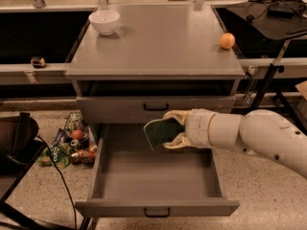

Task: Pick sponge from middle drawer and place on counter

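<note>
My gripper [169, 129] reaches in from the right on a white arm and is shut on the sponge [160, 132], whose dark green face points at the camera. It holds the sponge above the open middle drawer [153, 176], level with the closed drawer front above. The drawer is pulled out and its floor is bare. The grey counter [158, 42] lies behind and above the gripper.
A white bowl [104, 21] stands at the counter's back left and an orange ball [227, 40] at its right edge. Packets and fruit [72, 145] lie on the floor left of the drawer. Black surfaces flank the cabinet.
</note>
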You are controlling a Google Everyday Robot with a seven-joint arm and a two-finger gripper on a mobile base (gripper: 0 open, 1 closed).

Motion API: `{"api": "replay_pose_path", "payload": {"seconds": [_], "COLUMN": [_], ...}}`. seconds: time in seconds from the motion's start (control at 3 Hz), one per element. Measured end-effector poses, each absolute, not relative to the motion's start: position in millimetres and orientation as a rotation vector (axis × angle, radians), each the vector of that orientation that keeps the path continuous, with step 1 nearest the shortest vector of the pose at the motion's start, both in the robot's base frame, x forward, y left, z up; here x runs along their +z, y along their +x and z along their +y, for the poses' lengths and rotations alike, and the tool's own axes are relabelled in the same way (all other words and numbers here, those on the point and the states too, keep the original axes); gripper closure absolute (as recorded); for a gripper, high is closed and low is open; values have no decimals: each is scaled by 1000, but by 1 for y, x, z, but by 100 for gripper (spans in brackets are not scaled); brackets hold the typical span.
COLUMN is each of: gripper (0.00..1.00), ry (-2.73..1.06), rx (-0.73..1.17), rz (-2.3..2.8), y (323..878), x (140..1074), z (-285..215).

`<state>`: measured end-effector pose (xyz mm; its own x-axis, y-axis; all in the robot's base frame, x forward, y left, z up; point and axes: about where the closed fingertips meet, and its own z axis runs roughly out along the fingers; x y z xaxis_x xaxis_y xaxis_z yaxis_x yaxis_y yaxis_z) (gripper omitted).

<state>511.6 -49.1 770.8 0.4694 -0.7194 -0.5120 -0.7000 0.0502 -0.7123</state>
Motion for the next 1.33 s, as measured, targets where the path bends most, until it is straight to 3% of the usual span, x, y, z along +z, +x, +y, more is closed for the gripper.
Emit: {"api": "replay_pose_path", "payload": {"seconds": [0.67, 1.33], "gripper": [100, 100], "ry": [-1719, -1756], "rx": [-172, -223], "rz": [1062, 943], "y": [577, 637], "x": [870, 939], "z": [-70, -58]}}
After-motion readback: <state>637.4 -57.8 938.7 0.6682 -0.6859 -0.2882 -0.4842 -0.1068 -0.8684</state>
